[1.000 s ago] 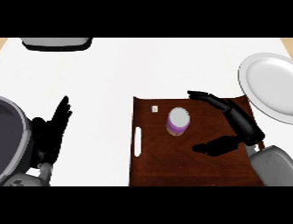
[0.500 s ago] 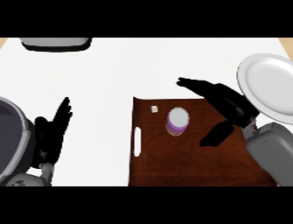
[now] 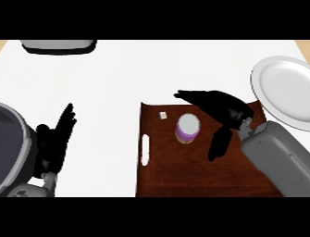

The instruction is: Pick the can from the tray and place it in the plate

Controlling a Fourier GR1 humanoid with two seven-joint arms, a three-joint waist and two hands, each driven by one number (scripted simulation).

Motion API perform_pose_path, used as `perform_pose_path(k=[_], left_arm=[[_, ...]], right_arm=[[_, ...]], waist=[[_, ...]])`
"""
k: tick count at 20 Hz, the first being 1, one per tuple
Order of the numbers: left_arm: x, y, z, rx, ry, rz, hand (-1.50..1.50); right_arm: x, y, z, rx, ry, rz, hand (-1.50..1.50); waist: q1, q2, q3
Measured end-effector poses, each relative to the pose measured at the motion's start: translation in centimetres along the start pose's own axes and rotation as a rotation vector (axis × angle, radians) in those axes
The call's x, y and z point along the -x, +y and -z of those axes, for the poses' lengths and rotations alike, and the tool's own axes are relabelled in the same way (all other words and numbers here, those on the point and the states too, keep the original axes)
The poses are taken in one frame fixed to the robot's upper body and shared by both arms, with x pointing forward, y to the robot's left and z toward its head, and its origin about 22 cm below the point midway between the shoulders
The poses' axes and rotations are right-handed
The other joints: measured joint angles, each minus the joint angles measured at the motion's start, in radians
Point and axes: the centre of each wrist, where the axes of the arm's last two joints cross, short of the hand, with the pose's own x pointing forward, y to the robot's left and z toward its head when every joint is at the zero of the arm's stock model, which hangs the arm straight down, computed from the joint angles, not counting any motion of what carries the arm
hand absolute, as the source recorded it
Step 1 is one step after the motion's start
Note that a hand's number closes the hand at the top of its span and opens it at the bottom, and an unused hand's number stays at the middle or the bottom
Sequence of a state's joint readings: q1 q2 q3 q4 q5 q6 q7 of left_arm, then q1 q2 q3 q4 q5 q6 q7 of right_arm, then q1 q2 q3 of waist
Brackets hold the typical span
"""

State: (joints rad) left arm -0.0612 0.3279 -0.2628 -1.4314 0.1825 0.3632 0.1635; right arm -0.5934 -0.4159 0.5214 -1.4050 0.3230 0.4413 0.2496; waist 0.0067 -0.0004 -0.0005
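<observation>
While the can stands upright on the tray, the right hand spreads its fingers just beside it; probably light and stiff, it should be gripped around its smooth side.

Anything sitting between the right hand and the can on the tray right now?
No. In the head view, only bare brown tray surface shows between the right hand and the can; the hand is open beside it, not touching.
</observation>
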Motion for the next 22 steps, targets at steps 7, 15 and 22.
perform_pose_path(k=[7,15,22], left_arm=[[0.1,0.2,0.1,0.002,0.007,-0.006,0.0],[-0.4,0.5,0.0,-0.002,0.003,0.004,0.0],[-1.0,0.3,-0.3,-0.001,0.004,-0.001,0.0]], right_arm=[[0.5,0.7,1.8,-0.051,0.034,-0.014,-1.5],[1.0,1.4,2.6,-0.091,0.039,-0.027,-1.5],[0.1,2.6,3.7,-0.094,0.038,-0.019,-1.5]], waist=[[-0.001,0.001,0.0],[-0.002,0.001,0.001],[-0.002,0.0,0.0]])
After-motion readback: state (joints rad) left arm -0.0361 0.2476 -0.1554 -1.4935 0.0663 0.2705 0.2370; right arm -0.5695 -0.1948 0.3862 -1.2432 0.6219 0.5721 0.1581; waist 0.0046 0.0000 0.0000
